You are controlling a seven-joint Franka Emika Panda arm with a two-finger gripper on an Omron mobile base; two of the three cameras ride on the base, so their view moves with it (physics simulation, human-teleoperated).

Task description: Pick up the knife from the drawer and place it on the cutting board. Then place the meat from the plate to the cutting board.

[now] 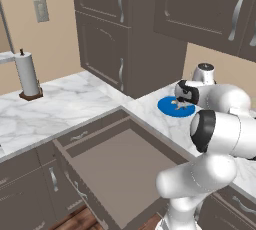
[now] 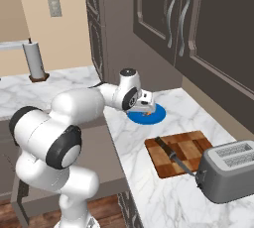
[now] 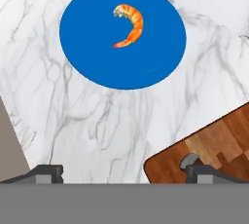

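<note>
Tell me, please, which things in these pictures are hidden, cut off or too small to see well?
- Plate, left base view: the arm covers its right part.
- Meat, right base view: too small; the hand partly covers it.
- Cutting board, hand view: cut off by the right edge.
- Knife, right base view: the toaster hides its near end.
- Drawer, left base view: the arm hides its right corner.

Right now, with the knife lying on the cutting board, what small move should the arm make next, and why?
Probably ease the open gripper forward and down over the meat. The knife already rests on the cutting board, while the meat still lies on the plate, ahead of the fingertips in the hand view, with nothing between the jaws.
</note>
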